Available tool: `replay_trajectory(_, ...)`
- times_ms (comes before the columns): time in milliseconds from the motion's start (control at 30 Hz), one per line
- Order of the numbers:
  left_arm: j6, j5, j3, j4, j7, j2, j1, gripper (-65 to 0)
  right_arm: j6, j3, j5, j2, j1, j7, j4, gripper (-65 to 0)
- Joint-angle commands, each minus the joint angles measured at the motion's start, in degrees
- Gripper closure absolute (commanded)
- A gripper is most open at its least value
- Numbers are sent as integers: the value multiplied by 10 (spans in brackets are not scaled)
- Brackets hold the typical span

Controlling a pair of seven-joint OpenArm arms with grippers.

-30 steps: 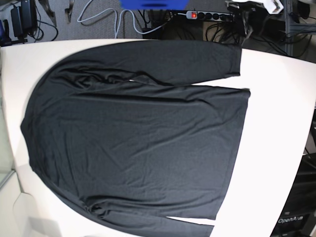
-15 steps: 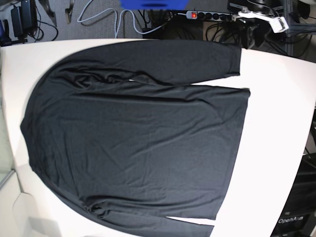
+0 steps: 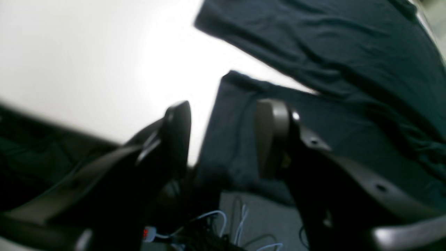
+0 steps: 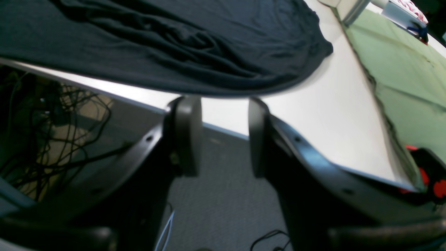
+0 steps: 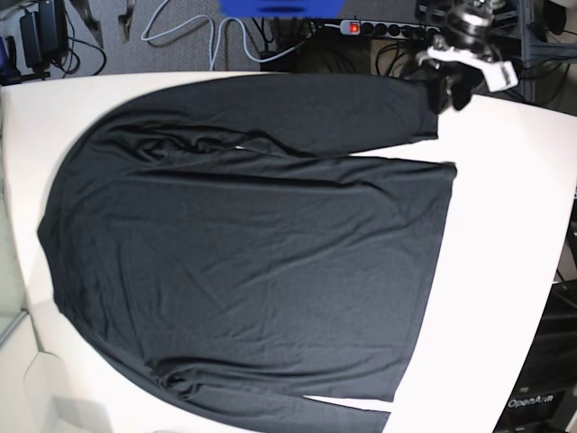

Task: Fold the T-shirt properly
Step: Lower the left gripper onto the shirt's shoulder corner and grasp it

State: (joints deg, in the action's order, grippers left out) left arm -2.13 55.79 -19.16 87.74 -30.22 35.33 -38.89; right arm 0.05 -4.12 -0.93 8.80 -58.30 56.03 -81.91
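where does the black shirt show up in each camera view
Base: the T-shirt fills most of the white table, hem toward the right.
Left wrist: upper right, sleeve cuff and hem corner beyond the open left pincer.
Right wrist: across the top, bunched folds near the table edge, above the open right pincer.
Shared landmark: the white table.

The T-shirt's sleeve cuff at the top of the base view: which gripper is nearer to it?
Left. The left gripper hovers open right beside the cuff of the T-shirt. The right gripper is open off the table's edge, at the top left of the base view.
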Motion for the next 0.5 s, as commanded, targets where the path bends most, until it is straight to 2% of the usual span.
replay_trajectory(0,-3,-4,3,5,-4,6,1,-289,-4,-4,5,4,-12,15,-5,-232)
replay_trajectory(467,-3,-4,1,4,5,5,3,-289,-5,-12,5,4,-11,15,-3,-232)
